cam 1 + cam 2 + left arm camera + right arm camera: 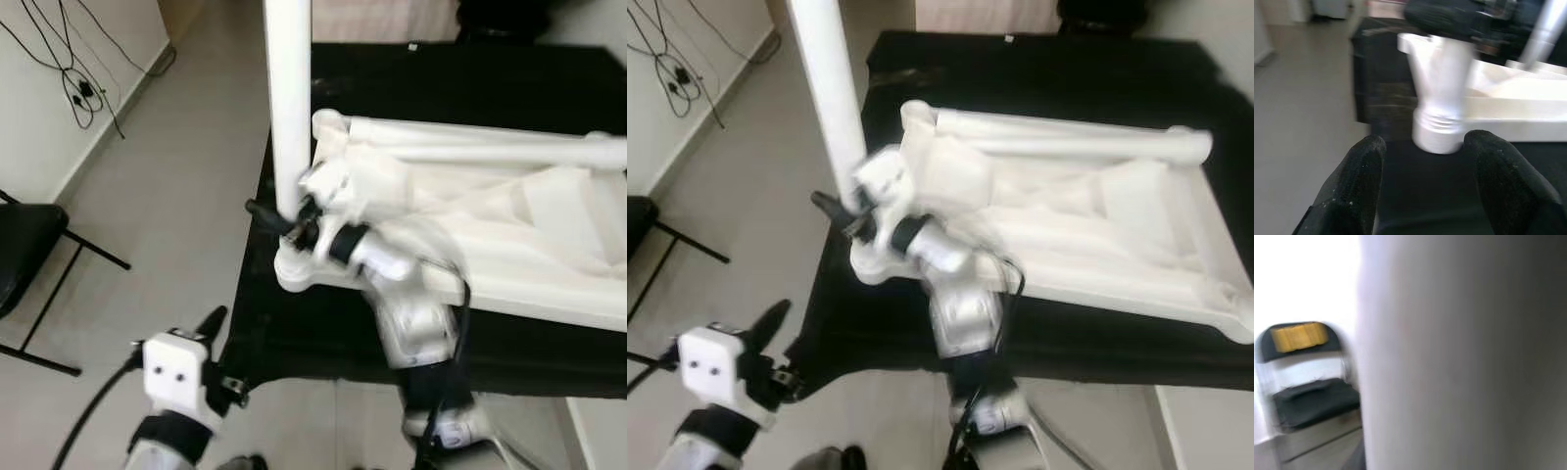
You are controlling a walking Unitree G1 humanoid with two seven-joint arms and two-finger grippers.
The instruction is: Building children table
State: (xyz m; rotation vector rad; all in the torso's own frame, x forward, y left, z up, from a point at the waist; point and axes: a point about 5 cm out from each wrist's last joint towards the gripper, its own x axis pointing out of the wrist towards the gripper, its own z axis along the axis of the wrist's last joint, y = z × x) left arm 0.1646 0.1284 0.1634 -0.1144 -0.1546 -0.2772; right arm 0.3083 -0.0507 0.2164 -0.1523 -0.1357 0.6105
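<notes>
A white children's table [509,245] lies upside down on a black-covered surface [470,78]. One white table leg [290,108] stands upright in the near left corner socket [294,272]. My right gripper [284,220] is shut on this leg just above the socket, and the leg [1464,352] looms very close and blurred in the right wrist view. Another white leg [470,142] lies along the table's far side. My left gripper [1422,147] is low, left of the black surface's edge. It is open and empty, and it points at the threaded base of the leg [1440,122].
A black folding chair [24,250] stands on the pale floor to the left, and it also appears as the chair [1308,382] in the right wrist view. Black cables [73,78] hang on the left wall. The black surface's near edge runs just in front of me.
</notes>
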